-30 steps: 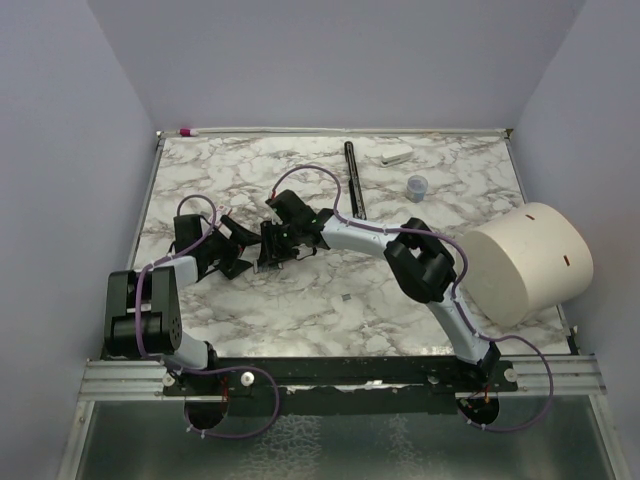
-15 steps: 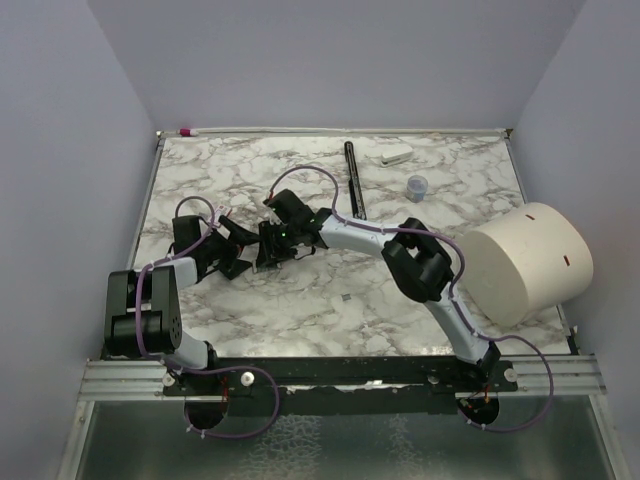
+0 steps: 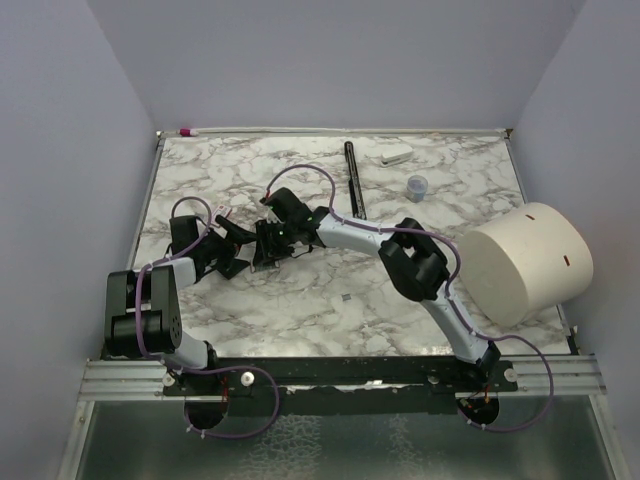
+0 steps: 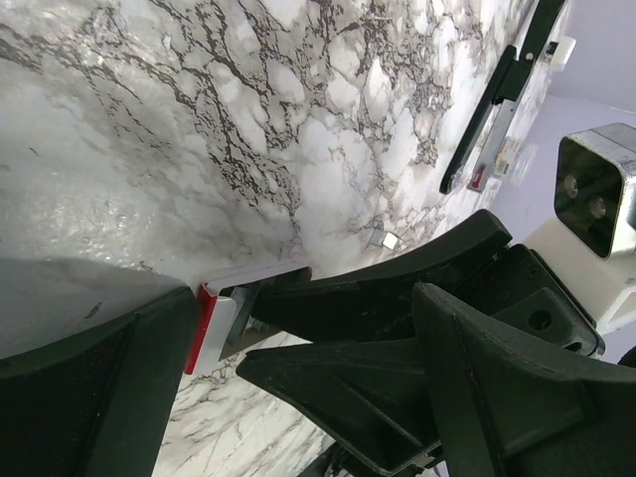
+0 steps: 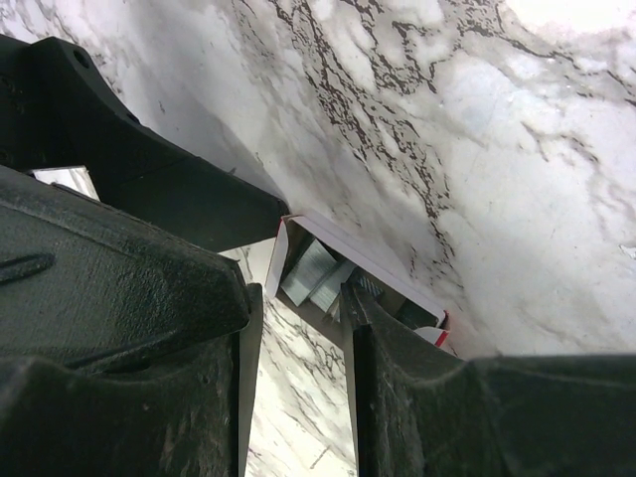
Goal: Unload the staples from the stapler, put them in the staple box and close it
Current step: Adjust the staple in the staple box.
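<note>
1. Over the tabletop, right of centre, the right arm's elbow (image 3: 412,262) sits slightly further left than a second ago.
2. A tiny grey staple (image 3: 345,297) lies alone on the marble between the arm bases and the jaws. It is in the same spot as before.
3. The right gripper (image 5: 298,298) has its jaws part shut on the small staple box, holding it low over the marble left of centre. In the right wrist view the red-and-white staple box gapes open, with grey metal showing inside.
4. The left gripper (image 3: 238,250) has its jaws spread wide, straddling the right fingertips and the staple box. One left finger (image 4: 99,388) is just beside the staple box's red end; I cannot tell whether they touch.
5. Both grippers and the staple box have drifted a little left, and neither gripper's opening has changed.
6. The big cream cylinder (image 3: 530,262) lies on its side at the right, unmoved.
7. Farthest back are the black stapler (image 3: 352,180), a small grey cap (image 3: 417,187), a white block (image 3: 396,156) and a pink-tipped pen (image 3: 186,131), all where they were.
</note>
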{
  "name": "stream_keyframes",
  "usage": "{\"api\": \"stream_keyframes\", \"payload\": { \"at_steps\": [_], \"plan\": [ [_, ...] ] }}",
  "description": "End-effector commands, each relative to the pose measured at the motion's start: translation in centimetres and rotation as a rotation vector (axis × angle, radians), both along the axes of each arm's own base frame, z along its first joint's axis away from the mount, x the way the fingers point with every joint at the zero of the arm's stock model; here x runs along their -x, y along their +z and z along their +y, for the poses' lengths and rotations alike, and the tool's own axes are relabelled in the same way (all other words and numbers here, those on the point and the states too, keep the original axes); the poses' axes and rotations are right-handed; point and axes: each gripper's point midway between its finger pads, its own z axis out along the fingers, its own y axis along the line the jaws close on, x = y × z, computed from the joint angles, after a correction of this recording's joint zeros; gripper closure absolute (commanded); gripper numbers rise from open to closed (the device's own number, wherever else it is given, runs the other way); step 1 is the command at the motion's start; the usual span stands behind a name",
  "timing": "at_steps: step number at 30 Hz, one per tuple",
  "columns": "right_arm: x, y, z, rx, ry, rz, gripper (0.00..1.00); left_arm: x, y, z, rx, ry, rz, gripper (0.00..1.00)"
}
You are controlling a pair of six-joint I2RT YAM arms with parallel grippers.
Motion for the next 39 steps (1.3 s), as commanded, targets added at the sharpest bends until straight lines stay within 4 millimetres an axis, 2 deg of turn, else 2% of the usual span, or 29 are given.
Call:
{"api": "stream_keyframes", "payload": {
  "at_steps": [1, 15, 28, 35, 39],
  "plan": [
    [0.5, 0.0, 2.7, -0.071, 0.059, -0.033, 0.63, 2.4, -0.8, -1.7, 0.026, -0.096, 0.034, 0.05],
    [0.9, 1.4, 3.7, -0.148, 0.095, -0.053, 0.63, 2.6, -0.7, -1.9, 0.034, -0.104, 0.026, 0.05],
    [-0.5, 4.6, 2.3, -0.109, 0.054, -0.171, 0.61, 2.9, -0.9, -1.5, -0.004, -0.098, 0.026, 0.05],
    [-0.3, 4.2, 1.2, -0.076, 0.043, -0.18, 0.61, 2.6, -0.7, -1.3, -0.021, -0.097, 0.018, 0.05],
    [-0.1, 4.8, 0.9, -0.073, 0.057, -0.195, 0.61, 2.4, -0.5, -0.8, -0.059, -0.097, 0.002, 0.04]
  ]
}}
